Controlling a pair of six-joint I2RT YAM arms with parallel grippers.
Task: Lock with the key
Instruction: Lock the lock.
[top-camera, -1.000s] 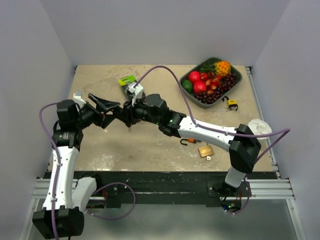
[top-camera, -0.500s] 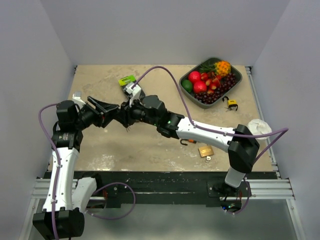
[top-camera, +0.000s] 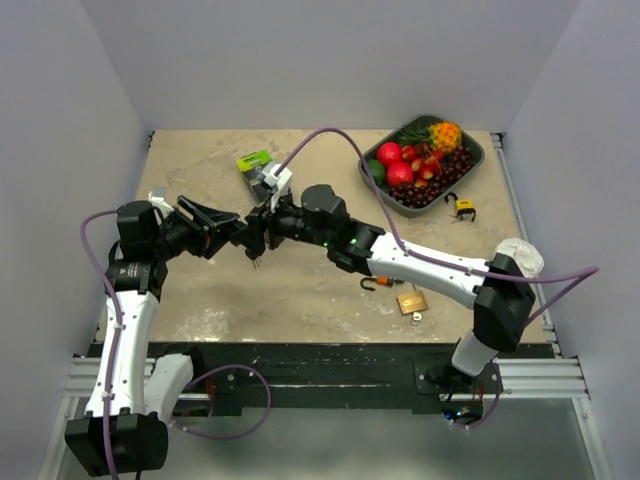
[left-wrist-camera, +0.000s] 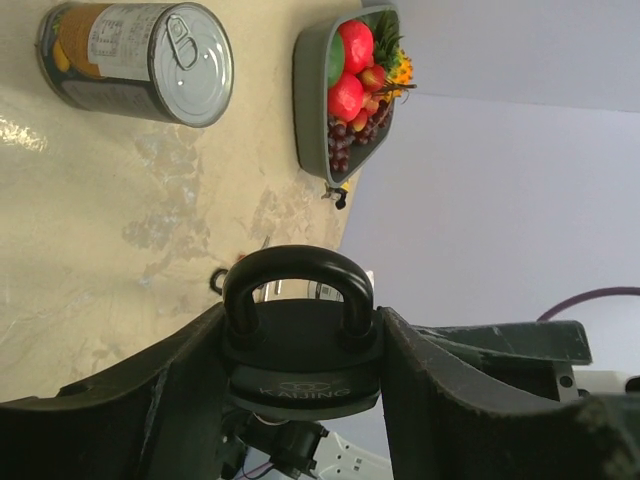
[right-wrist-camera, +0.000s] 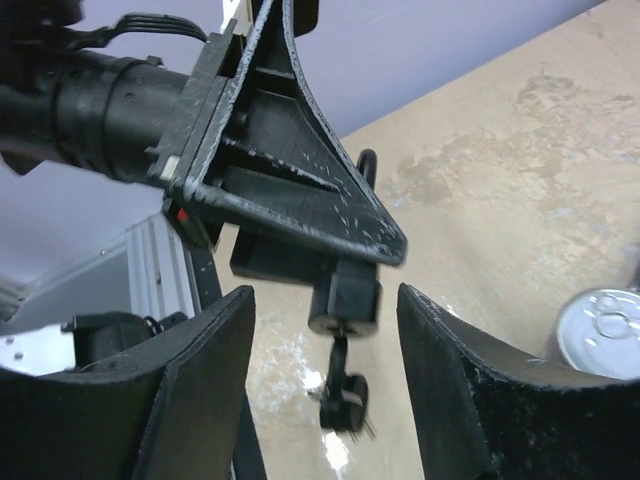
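My left gripper (top-camera: 222, 222) is shut on a black padlock (left-wrist-camera: 300, 345), shackle closed, held above the table at the left. In the right wrist view the padlock's cylinder (right-wrist-camera: 343, 298) points down with a key (right-wrist-camera: 340, 385) stuck in it; a second key on the ring swings blurred below. My right gripper (right-wrist-camera: 325, 400) is open, a finger on either side of the key and apart from it. In the top view my right gripper (top-camera: 256, 236) meets the left one over the table's left half, and the key (top-camera: 257, 258) hangs just below.
A tin can (top-camera: 256, 165) stands upright at the back. A grey tray of fruit (top-camera: 470, 160) stands back right. A brass padlock (top-camera: 411, 301), a small hook-shaped lock (top-camera: 376, 283), a yellow padlock (top-camera: 463, 207) and a white roll (top-camera: 521, 254) lie at the right.
My right arm's elbow and forearm have swung right and its wrist has turned beside the padlock. The left arm has kept the padlock nearly still.
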